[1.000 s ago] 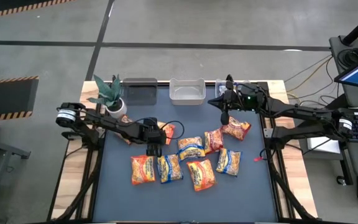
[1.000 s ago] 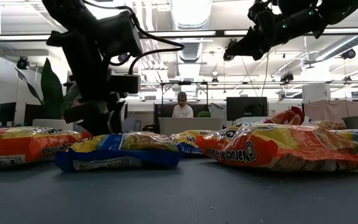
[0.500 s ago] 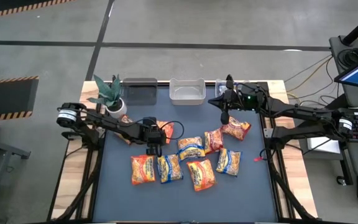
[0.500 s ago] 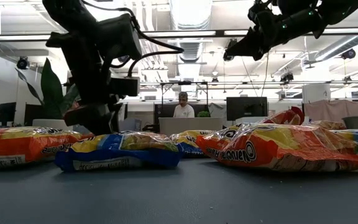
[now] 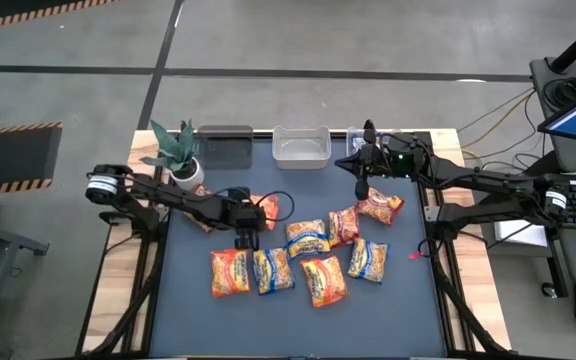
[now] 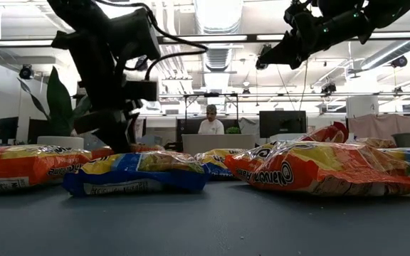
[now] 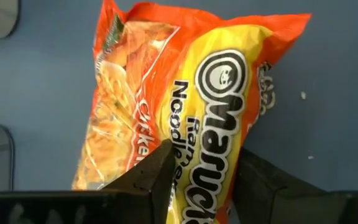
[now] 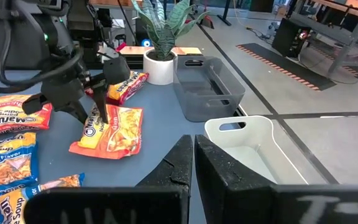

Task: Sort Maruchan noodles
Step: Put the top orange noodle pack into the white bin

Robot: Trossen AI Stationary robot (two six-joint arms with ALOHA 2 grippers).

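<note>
Several Maruchan noodle packets lie on the blue mat (image 5: 198,310): orange (image 5: 230,272), blue-and-yellow (image 5: 273,270) and dark red (image 5: 343,225). Apart from them, toward the far left, is one orange packet (image 5: 268,210) (image 8: 114,134) (image 7: 166,87). My left gripper (image 5: 248,236) (image 7: 204,180) (image 8: 96,116) is shut on it. My right gripper (image 5: 343,163) (image 8: 193,158) (image 6: 262,62) hangs shut and holding nothing, high over the far right part of the table. My left gripper pinches the orange packet between its two fingers (image 7: 160,168) at the middle of one edge (image 7: 197,193), the edge toward the table's near left (image 8: 92,127). The fingers slant steeply down. The packet's far part (image 8: 132,140) lies on the mat.
A dark bin (image 5: 226,145) and a clear bin (image 5: 301,147) stand along the far edge, and a potted plant (image 5: 178,160) stands at the far left. Another reddish packet (image 8: 126,87) lies near the plant. The mat's near strip holds nothing.
My left gripper has shut its fingers on the orange packet's edge and has stayed nearly where it was. The other packets lie where they lay.
</note>
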